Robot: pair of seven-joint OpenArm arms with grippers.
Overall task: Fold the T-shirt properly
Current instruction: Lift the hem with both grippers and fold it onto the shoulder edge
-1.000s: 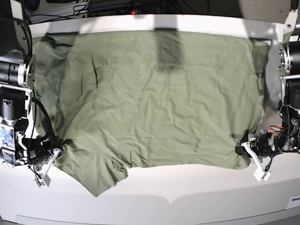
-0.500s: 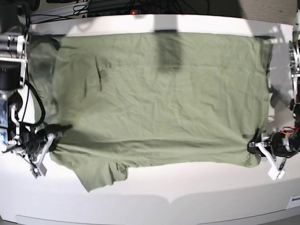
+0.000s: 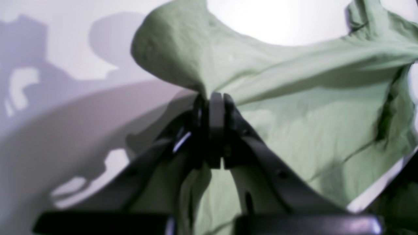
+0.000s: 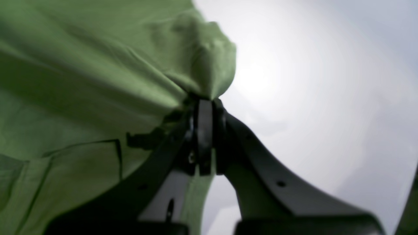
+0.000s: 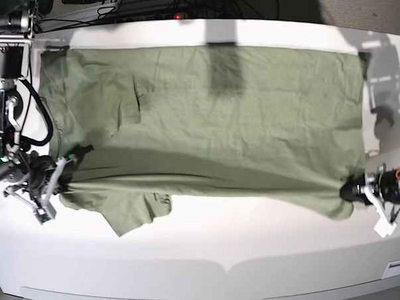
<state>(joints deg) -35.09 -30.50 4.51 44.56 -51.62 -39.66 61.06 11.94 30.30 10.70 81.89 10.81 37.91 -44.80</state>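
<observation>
The olive-green T-shirt (image 5: 218,116) lies spread wide over the white table (image 5: 224,248), wrinkled, with a sleeve (image 5: 136,216) hanging toward the front. My right gripper (image 5: 66,168) stands at the base view's left, shut on the shirt's near edge. The right wrist view shows its jaws (image 4: 204,101) pinched together on a bunch of T-shirt (image 4: 81,81) cloth. At the base view's right, my left gripper (image 5: 353,190) is shut on the shirt's other near corner. Its closed tips (image 3: 212,98) pinch the T-shirt (image 3: 310,124). Between the two grips the cloth is pulled taut.
Cables and black equipment (image 5: 147,6) run along the table's back edge. The right arm's column (image 5: 1,85) rises at the left rim. Bare white table surface stretches along the front, ahead of the shirt.
Both grippers have moved outward, away from each other, each still holding cloth. The shirt's near edge has been drawn out straighter and the shirt lies wider and flatter.
</observation>
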